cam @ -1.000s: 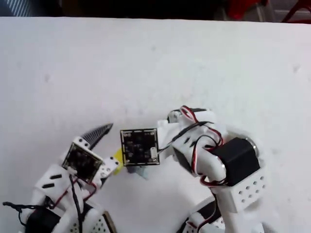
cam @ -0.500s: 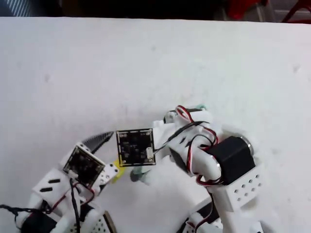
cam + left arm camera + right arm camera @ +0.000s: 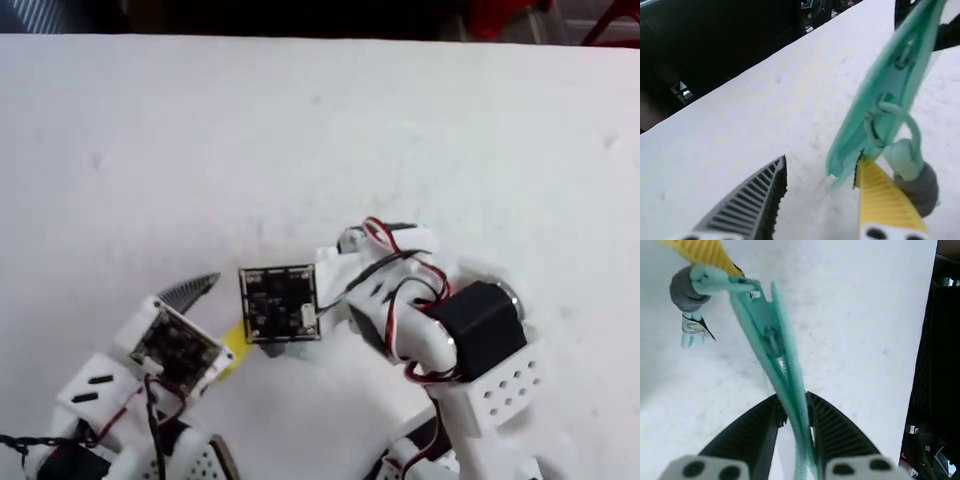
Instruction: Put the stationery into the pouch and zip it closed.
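The mint-green pouch (image 3: pixel 785 375) stands on its edge over the white table (image 3: pixel 300 130), with my right gripper (image 3: pixel 796 397) shut on its rim. Its zipper pull (image 3: pixel 715 280) carries a grey bead (image 3: pixel 685 290) and a small tassel (image 3: pixel 692 330). My left gripper (image 3: pixel 821 161) is open at the pouch's (image 3: pixel 890 85) zipper end. Its yellow finger (image 3: pixel 885 205) touches the pouch corner beside the grey bead (image 3: pixel 920 187), while its black finger (image 3: pixel 750 205) stays apart. In the high view the left gripper (image 3: pixel 228 310) sits beside the right arm's (image 3: pixel 400 290) camera board (image 3: pixel 280 303), which hides the pouch.
White table stretches open beyond both arms toward the far edge (image 3: pixel 320 38). Dark room behind that edge. The two arm bases crowd the near side of the table.
The left arm has drawn back toward the near left. The right arm shifted slightly left. The bit of green tassel seen under the camera board half a second ago is now fainter.
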`<act>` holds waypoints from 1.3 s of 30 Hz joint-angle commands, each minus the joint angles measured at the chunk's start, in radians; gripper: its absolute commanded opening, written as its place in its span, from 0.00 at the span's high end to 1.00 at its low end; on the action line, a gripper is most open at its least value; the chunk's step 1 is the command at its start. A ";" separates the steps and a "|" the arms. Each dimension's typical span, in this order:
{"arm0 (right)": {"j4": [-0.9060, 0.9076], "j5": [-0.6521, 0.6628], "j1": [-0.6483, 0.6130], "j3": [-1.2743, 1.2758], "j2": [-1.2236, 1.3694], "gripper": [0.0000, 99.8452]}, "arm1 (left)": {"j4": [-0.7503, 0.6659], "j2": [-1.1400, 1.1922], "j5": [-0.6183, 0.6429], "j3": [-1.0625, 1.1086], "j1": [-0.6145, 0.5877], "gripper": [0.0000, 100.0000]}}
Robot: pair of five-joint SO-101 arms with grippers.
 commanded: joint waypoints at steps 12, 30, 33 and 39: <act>-0.025 -0.040 0.008 -0.072 0.062 0.98 | -0.078 0.010 -0.002 0.049 0.116 0.76; -0.018 -0.029 0.054 -0.072 0.053 0.98 | -0.014 0.010 -0.095 -0.044 -0.012 0.76; -0.015 -0.029 0.054 -0.072 0.053 0.98 | -0.074 0.010 -0.104 0.020 -0.031 0.76; -0.021 -0.028 0.088 -0.074 0.053 0.98 | -0.121 0.010 -0.153 0.008 -0.217 0.76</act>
